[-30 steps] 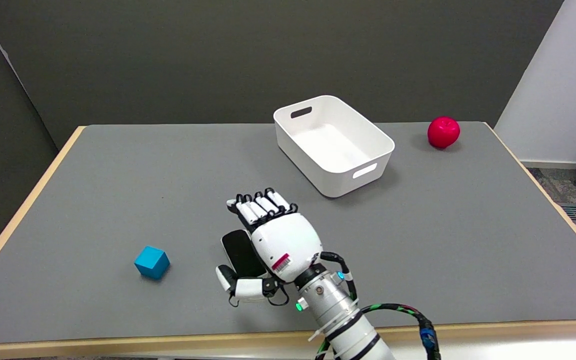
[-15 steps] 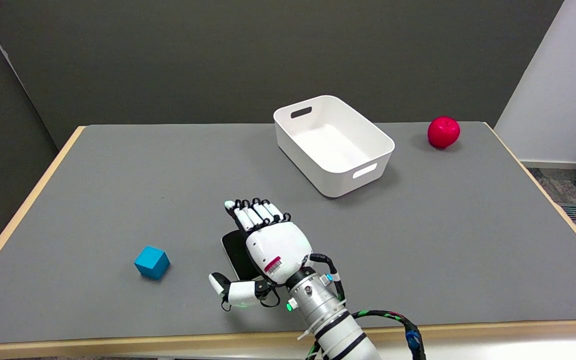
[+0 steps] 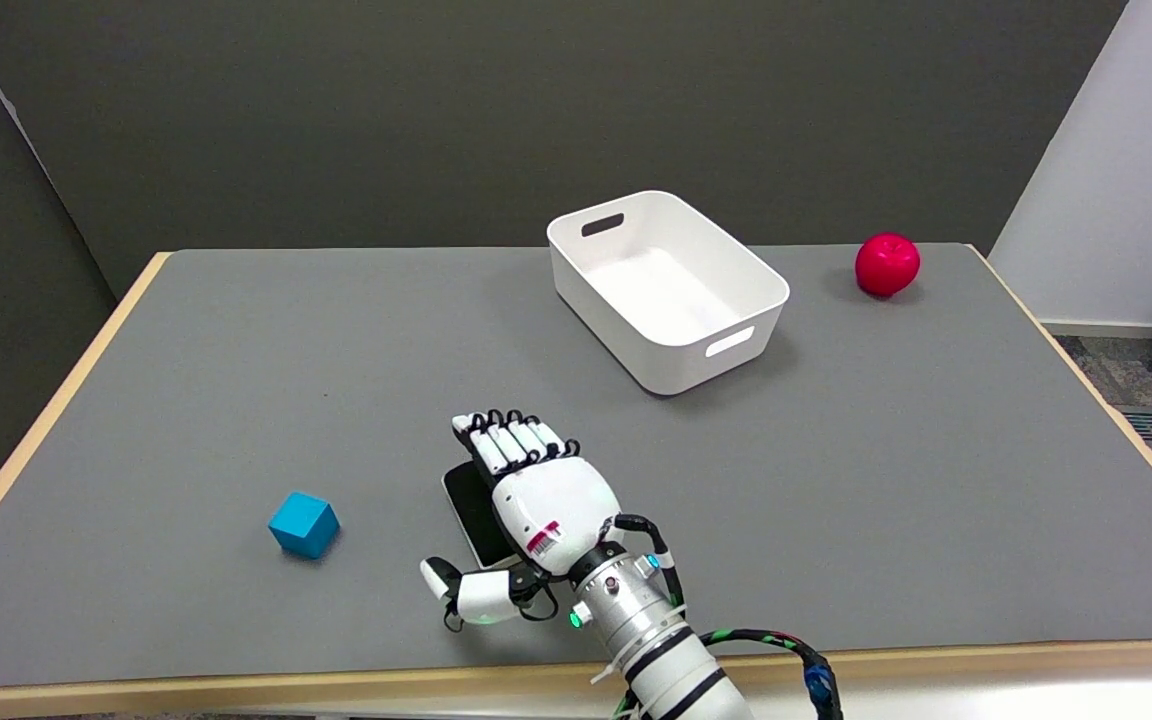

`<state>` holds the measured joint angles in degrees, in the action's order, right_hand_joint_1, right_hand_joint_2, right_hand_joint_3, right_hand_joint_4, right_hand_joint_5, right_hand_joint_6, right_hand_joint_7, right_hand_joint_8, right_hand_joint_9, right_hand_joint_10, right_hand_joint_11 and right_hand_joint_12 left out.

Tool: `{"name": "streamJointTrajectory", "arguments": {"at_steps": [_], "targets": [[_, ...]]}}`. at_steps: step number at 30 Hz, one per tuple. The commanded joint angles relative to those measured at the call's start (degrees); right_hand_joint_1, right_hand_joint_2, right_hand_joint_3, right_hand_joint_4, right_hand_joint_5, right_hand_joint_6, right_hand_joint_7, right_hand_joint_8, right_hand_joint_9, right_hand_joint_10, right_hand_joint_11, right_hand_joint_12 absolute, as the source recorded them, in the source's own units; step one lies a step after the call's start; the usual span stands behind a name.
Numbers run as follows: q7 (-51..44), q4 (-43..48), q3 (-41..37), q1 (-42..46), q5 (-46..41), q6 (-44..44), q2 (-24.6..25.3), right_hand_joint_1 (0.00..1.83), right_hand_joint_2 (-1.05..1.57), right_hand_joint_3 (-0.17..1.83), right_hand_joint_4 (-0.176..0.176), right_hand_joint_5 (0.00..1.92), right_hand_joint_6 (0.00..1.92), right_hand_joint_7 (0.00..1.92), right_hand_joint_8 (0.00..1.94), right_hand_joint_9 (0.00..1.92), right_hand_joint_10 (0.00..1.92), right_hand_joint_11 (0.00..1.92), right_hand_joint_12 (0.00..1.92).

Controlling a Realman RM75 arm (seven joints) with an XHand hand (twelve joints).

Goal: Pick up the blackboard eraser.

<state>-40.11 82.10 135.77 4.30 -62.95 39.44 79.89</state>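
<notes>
The blackboard eraser (image 3: pixel 474 512) is a flat black block with a white rim, lying on the grey table (image 3: pixel 236 380) near the front middle. My right hand (image 3: pixel 526 500) hovers low over it and covers most of its right part. The fingers (image 3: pixel 508 440) stretch out beyond the eraser's far end, while the thumb (image 3: pixel 466 592) sticks out to the left past its near end. Nothing sits in the hand's grasp, and whether the palm touches the eraser is hidden.
A blue cube (image 3: pixel 304 524) sits to the left of the eraser. A white bin (image 3: pixel 666 288) stands behind the hand to the right, and a red apple (image 3: pixel 887 264) lies at the far right. The table's front edge (image 3: pixel 336 685) runs close behind the wrist.
My right hand has sunk lower and drawn slightly toward the front edge, now covering more of the eraser. The eraser itself has not moved.
</notes>
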Motion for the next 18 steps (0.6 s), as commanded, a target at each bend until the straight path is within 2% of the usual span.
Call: {"name": "streamJointTrajectory", "arguments": {"at_steps": [1,18], "targets": [[-0.42,-3.03,-1.07,-1.80,-2.26,-0.68,0.42,0.46,0.59,0.83,-0.106,0.08,0.30,0.07,0.34,0.05,0.83,0.12,1.43],[-0.42,-9.34,-0.59,-8.03,-8.84,-1.95,0.82,0.49,0.60,0.84,-0.113,0.08,0.31,0.10,0.39,0.07,0.86,0.14,1.45]]}}
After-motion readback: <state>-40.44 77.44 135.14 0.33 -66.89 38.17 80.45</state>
